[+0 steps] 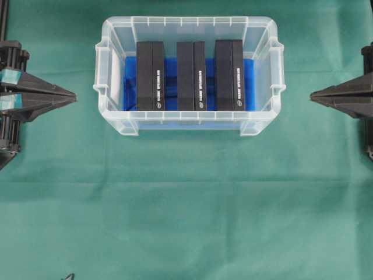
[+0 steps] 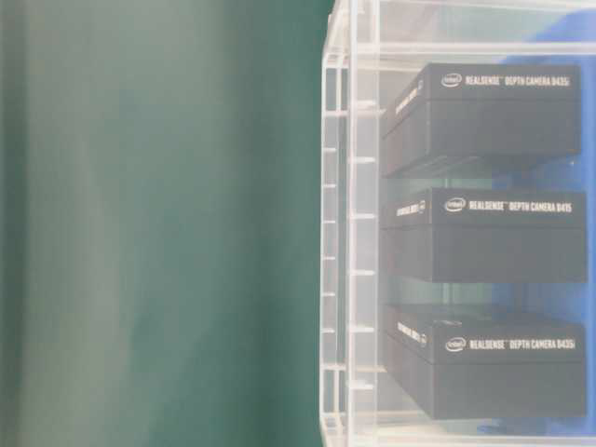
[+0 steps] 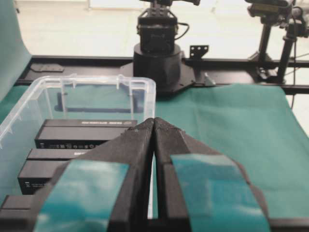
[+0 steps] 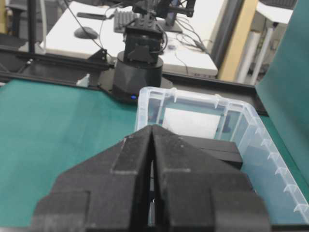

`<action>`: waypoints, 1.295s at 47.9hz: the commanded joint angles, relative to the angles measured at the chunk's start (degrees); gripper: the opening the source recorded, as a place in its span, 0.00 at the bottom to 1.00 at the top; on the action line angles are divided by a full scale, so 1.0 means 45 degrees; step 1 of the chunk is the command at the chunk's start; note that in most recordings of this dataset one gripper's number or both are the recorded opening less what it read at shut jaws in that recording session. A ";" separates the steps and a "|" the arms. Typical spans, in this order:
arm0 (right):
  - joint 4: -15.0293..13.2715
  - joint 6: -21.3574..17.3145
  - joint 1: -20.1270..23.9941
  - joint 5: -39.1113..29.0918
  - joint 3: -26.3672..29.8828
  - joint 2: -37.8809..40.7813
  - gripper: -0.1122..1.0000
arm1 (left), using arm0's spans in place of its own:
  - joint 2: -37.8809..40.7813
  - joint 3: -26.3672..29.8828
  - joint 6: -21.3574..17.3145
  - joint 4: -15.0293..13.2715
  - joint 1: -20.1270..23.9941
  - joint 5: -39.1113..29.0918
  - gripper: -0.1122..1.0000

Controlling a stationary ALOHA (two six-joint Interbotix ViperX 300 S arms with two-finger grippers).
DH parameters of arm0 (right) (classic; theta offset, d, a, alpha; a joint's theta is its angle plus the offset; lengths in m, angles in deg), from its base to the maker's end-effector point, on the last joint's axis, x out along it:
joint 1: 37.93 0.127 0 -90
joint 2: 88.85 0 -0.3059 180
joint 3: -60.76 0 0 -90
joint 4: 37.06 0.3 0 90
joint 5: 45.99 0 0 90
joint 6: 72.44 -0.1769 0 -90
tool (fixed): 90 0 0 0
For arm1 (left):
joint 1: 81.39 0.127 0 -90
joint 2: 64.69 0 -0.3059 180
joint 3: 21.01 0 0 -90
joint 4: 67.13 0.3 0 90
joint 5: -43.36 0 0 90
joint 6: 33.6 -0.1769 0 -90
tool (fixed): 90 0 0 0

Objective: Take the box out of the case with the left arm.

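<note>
Case (image 1: 189,26): clear plastic bin, ribbed rim, blue sheet on its floor; it sits on the far middle of the green-covered counter (image 1: 186,210), between the two arms, probably so either one can reach in.
Boxes: three black boxes stand on edge side by side in the case, left box (image 1: 150,76), middle box (image 1: 191,76), right box (image 1: 229,74), with gaps between them. That spacing likely leaves room for a finger to slip down beside one.
Task's thing: the task names no particular box; the left box lies nearest the left arm and looks like the natural pick, though that is only a judgement.
Writing: in the table-level view each box reads "intel REALSENSE DEPTH CAMERA", the near and far ones followed by "D435" with a last letter that looks like an "i", the middle one by "D415"; the smaller print on the sides is too blurred to read.
Left end effector (image 1: 73,97): fully closed, tips meeting in a point, nothing held; teal pads (image 3: 79,191) show on its fingers. It hangs left of the case, well apart, aimed level toward it.
Right end effector (image 1: 313,97): jaws pressed together, empty, right of the case and well apart, mirroring the left.
Progress: nothing lifted yet; all three boxes are inside.
Next move: the left end effector would need to open, rise over the rim and come down astride a box.
</note>
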 commanded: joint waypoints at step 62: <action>0.0039 -0.1426 -0.0039 -0.8594 0.6094 0.0605 0.10 | -0.0020 0.5742 0.1680 0.0156 -0.0293 -0.8945 0.11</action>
